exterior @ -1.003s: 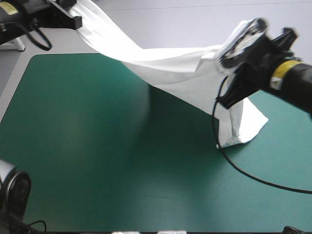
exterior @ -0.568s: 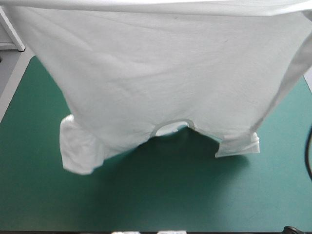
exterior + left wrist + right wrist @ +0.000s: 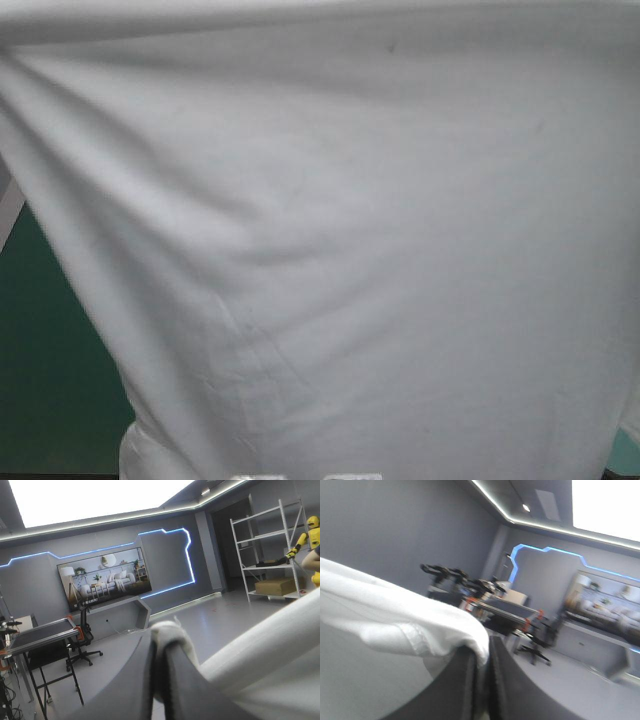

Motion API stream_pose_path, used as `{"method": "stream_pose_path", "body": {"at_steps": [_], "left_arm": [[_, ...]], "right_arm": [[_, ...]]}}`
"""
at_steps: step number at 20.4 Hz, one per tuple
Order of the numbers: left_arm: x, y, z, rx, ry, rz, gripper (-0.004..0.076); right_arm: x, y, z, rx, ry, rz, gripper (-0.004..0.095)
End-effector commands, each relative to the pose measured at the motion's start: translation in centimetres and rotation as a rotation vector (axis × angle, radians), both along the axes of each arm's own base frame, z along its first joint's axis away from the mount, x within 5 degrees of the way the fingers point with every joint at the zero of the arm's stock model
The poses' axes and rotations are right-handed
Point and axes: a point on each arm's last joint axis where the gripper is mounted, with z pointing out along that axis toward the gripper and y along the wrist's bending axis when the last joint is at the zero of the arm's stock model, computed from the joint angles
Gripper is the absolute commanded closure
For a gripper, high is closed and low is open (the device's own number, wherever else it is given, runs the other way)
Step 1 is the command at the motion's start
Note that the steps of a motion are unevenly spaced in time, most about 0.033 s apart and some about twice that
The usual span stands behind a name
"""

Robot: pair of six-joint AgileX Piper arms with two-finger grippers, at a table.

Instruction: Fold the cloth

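Note:
The white T-shirt (image 3: 340, 250) hangs lifted close before the high camera and fills nearly the whole view, hiding both arms there. In the left wrist view my left gripper (image 3: 162, 645) is raised and looks level into the room, shut on the T-shirt, with a fold of the T-shirt (image 3: 172, 632) bunched over the tips and more of it stretching away to one side. In the right wrist view my right gripper (image 3: 482, 655) is also shut on the T-shirt (image 3: 395, 620), which drapes off beside the fingers.
Only two slivers of the teal-green cover (image 3: 50, 370) show in the high view, at the near left and at the near right corner. The rest of the table is hidden behind the shirt.
Earlier the shirt trailed from the two grippers down to the table at the right. Then it was stretched wide and lifted, sleeves hanging. Now it has come closer and covers almost all of the high view.

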Motion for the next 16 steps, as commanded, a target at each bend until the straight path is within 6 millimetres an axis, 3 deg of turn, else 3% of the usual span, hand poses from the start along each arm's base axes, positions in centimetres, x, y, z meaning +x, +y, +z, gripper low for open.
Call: {"method": "stream_pose_path", "body": {"at_steps": [1,2,3,4,5,7,10,12,14,16], "left_arm": [[6.5,0.3,0.7,-0.07,-0.071,0.1,0.0733],[7.7,0.2,0.7,-0.078,-0.074,0.108,0.0733],[11.0,0.1,0.6,-0.092,-0.105,0.128,0.0733],[12.4,0.0,0.6,-0.096,-0.137,0.142,0.0733],[15.0,0.0,0.8,-0.132,-0.207,0.163,0.0733],[17.8,0.1,1.2,-0.207,-0.317,0.171,0.0733],[20.5,0.3,1.8,-0.313,-0.508,0.178,0.0733],[21.7,0.9,1.9,-0.396,-0.695,0.229,0.0733],[23.1,0.9,1.3,-0.41,-0.743,0.245,0.0733],[24.3,0.7,0.6,-0.385,-0.728,0.256,0.0733]], "right_arm": [[5.6,2.4,1.4,-0.007,-0.138,-0.333,0.0925],[6.5,3.0,1.4,-0.024,-0.156,-0.377,0.0925],[8.5,4.6,1.7,-0.042,-0.22,-0.465,0.0925],[9.6,5.5,1.7,-0.055,-0.254,-0.502,0.0925],[12.1,6.8,1.8,-0.064,-0.313,-0.548,0.0926],[16.3,7.3,1.5,-0.028,-0.37,-0.545,0.0926],[23.1,5.6,0.3,0.111,-0.422,-0.437,0.0925],[26.4,3.1,-0.8,0.185,-0.456,-0.408,0.0925],[28.5,1.0,-1.6,0.24,-0.506,-0.381,0.0925],[29.2,0.2,-2.0,0.246,-0.495,-0.392,0.0925]]}}
